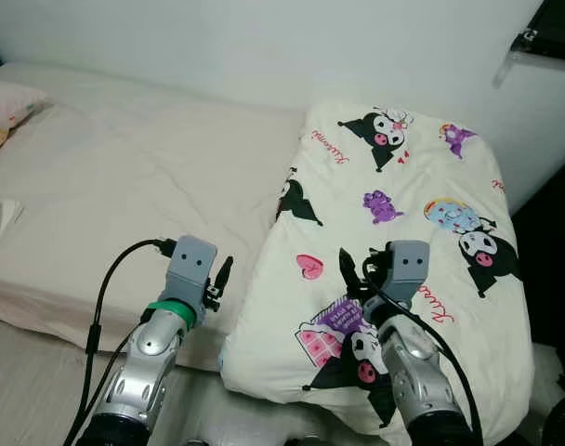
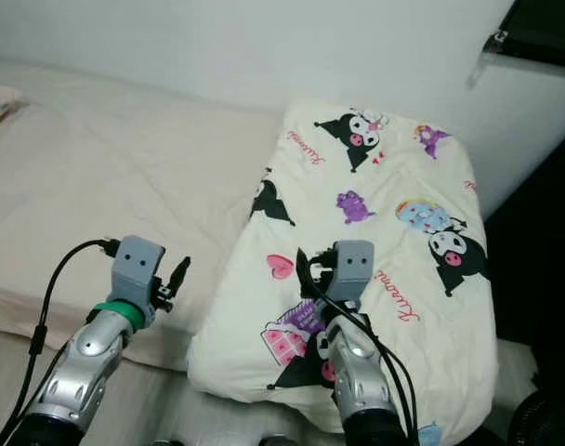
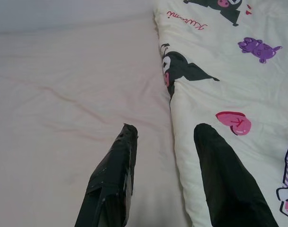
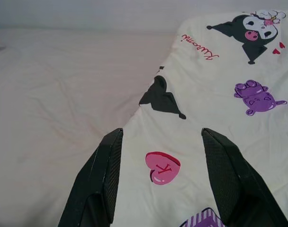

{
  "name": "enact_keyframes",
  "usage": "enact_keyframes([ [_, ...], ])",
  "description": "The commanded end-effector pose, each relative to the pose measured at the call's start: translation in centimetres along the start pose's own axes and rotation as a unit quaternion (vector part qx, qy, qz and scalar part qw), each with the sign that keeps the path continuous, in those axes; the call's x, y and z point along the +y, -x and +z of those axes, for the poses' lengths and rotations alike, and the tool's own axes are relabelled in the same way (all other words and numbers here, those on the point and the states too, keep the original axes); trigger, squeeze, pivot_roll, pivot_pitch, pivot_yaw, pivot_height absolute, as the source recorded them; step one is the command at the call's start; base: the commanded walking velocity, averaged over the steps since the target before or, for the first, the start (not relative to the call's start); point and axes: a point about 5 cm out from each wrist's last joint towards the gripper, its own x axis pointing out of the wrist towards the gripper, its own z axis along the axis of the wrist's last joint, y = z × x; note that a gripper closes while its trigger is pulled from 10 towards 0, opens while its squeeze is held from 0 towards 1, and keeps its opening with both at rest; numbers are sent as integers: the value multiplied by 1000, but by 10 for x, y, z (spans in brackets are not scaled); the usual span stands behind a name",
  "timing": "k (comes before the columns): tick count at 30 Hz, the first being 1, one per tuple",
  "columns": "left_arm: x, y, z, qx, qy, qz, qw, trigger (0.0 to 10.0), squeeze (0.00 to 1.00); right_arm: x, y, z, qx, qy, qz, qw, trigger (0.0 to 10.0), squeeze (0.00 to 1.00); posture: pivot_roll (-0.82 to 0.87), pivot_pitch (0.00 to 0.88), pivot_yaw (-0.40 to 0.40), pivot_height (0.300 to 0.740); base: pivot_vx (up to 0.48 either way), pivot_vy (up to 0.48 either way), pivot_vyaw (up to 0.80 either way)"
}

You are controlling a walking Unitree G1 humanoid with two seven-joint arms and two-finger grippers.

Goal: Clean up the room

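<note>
Both tools are held well up over the bed's near edge with fingers parted, empty: the right tool above the folded cartoon-print quilt, the left tool over bare sheet just beside the quilt's left edge. The quilt's long axis runs away toward the wall; the right arm is judged nearer.

A white wall rises behind; a dark shelf juts top right.

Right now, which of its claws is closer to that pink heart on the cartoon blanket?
Right. The right gripper hovers over the blanket, just beside the pink heart; the left gripper is over the bare sheet, off the blanket's edge.
</note>
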Motion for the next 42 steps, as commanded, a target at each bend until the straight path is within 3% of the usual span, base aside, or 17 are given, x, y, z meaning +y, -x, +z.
enact_keyframes([
  [1,-3,2,-3,3,-1,-3,1000,10000,0,0,4,-7,8,-1,-3,1000,10000,0,38,57,0,740,0,0,0],
  [32,-2,-2,-4,9,-4,-1,1000,10000,0,0,2,-7,5,-1,-4,1000,10000,0,35,64,7,740,0,0,0],
  [42,-3,-1,-4,7,3,1,1000,10000,0,-2,3,-6,5,0,-3,1000,10000,0,39,69,-2,740,0,348,0],
])
